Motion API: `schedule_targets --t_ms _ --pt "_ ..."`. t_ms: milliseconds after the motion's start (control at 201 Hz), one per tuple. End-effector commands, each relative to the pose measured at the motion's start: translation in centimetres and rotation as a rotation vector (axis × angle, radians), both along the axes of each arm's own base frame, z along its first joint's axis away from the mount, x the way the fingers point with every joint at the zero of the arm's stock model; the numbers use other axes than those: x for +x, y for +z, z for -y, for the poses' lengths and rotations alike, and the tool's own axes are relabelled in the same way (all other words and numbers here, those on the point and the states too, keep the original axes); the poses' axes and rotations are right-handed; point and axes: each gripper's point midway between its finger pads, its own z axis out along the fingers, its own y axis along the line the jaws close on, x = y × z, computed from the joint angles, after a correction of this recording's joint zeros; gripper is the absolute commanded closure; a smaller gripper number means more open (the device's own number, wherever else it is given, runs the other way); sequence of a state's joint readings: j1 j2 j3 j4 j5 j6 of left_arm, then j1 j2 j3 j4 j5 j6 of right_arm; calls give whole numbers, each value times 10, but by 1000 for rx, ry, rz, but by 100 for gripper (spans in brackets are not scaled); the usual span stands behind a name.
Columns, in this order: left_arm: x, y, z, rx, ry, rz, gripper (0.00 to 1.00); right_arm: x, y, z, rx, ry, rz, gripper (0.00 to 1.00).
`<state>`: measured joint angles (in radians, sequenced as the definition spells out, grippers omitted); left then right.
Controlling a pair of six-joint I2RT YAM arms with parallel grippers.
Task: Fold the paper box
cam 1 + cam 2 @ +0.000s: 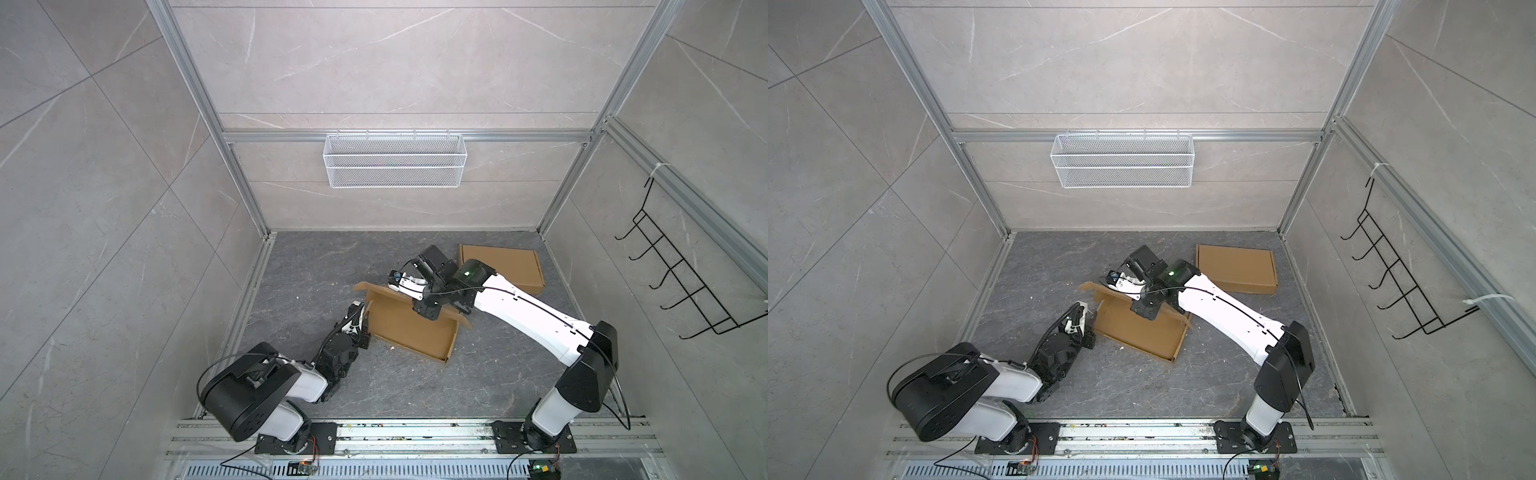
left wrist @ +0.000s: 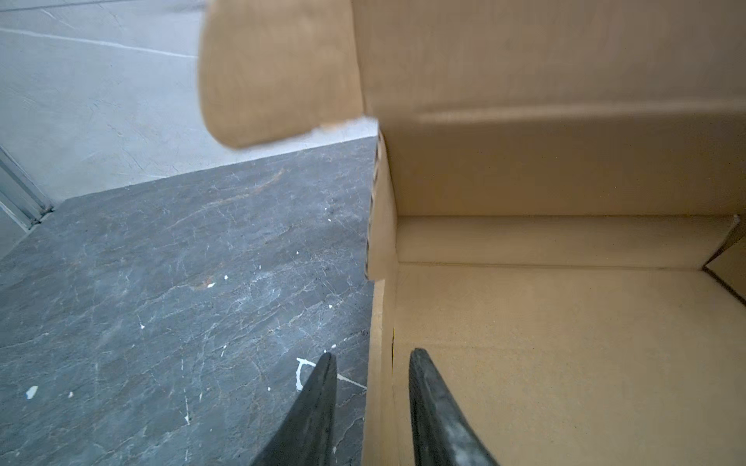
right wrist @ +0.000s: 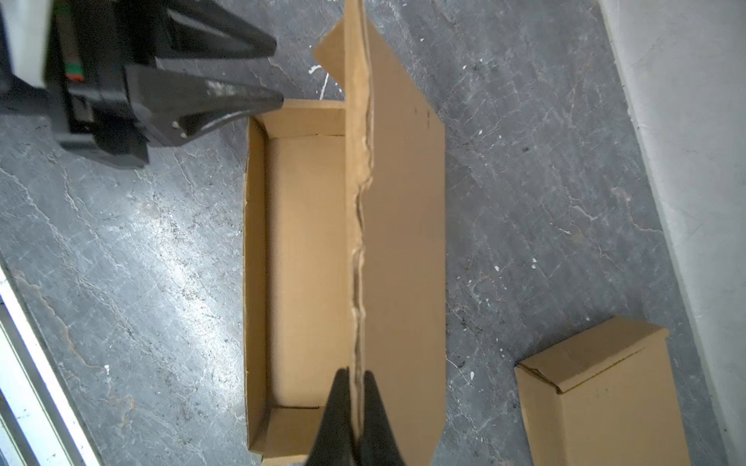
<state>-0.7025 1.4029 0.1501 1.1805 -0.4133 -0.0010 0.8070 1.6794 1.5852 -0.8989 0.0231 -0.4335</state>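
Nearest the robot's base, the left gripper [image 2: 373,355] has its jaws partly apart. One black finger is outside and one inside the low side wall [image 2: 381,242] of the open brown corrugated-cardboard box [image 1: 411,328], and neither presses the card. With nothing clamped there, I judge the light tray could skid or pivot on the dark grey marbled tabletop [image 1: 311,270] once the lid swings. The inside finger could also be trapped if the lid comes down before that arm clears.

A little farther out, the rounded ear flap [image 2: 278,72] at the lid's corner splays outward, so it may catch outside the wall rather than tuck in. Farther again, the right gripper [image 3: 356,373] is pinched tight on the free edge of the tall lid panel [image 3: 403,201], near the middle. Pulling from one point could twist the panel or crease it off its score line, and that edge looks wavy in the right wrist view.

The box sits mid-table between the arms, with its tray open upward and its lid raised roughly upright along the far side. The left gripper straddles its near-left wall, and the right gripper holds the lid's top edge from above. Beyond, well apart at the far right, lies a closed flat brown cardboard box [image 1: 503,266].
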Motion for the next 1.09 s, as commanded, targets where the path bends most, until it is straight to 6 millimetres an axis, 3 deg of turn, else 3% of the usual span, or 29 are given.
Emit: schedule_targets --t_ms 0,299,518,692,826,946,1090 --pt "-4 12 -16 -9 68 -1 66 -2 6 0 17 -31 52 98" --pt "-7 55 -60 -48 253 -79 66 -8 -8 3 -18 -12 85 99" --pt "1 85 -94 -173 344 -195 55 -19 -21 -3 -46 38 113 98" --pt "21 101 -70 -252 195 -361 45 -37 -42 -14 -71 123 142 97" --pt "40 104 -48 -278 74 -514 43 -42 -63 -17 -93 137 128 95" --pt "51 93 -27 -283 -14 -616 41 -44 -75 -18 -92 122 108 88" --pt "58 64 -10 -289 -77 -740 39 -49 -76 -23 -48 107 70 69"
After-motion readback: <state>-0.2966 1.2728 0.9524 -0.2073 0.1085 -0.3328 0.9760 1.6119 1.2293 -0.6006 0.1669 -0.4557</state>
